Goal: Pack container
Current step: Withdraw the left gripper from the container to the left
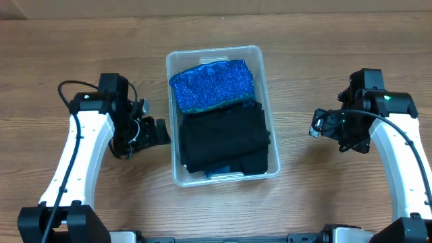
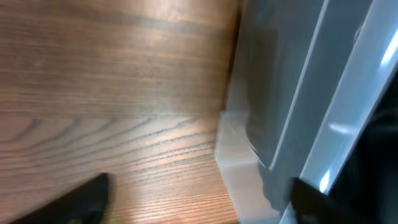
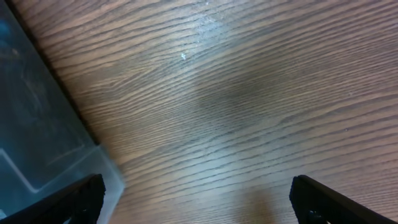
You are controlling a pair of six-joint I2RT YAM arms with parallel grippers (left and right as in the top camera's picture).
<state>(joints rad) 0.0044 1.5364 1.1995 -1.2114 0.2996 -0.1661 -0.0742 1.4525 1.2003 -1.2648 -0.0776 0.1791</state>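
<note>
The clear plastic container [image 1: 264,81] sits in the middle of the wooden table. Inside it lie a glittery blue cloth [image 1: 212,84] at the far end and a folded black cloth [image 1: 226,138] at the near end. My left gripper [image 1: 160,131] is open and empty, just left of the container's left wall [image 2: 280,93], with one fingertip by the rim. My right gripper [image 1: 316,125] is open and empty, over bare table right of the container; the container's corner [image 3: 37,137] shows at the left of the right wrist view.
The wooden table [image 1: 337,54] surrounds the container on all sides. A black cable [image 1: 67,88] loops by the left arm.
</note>
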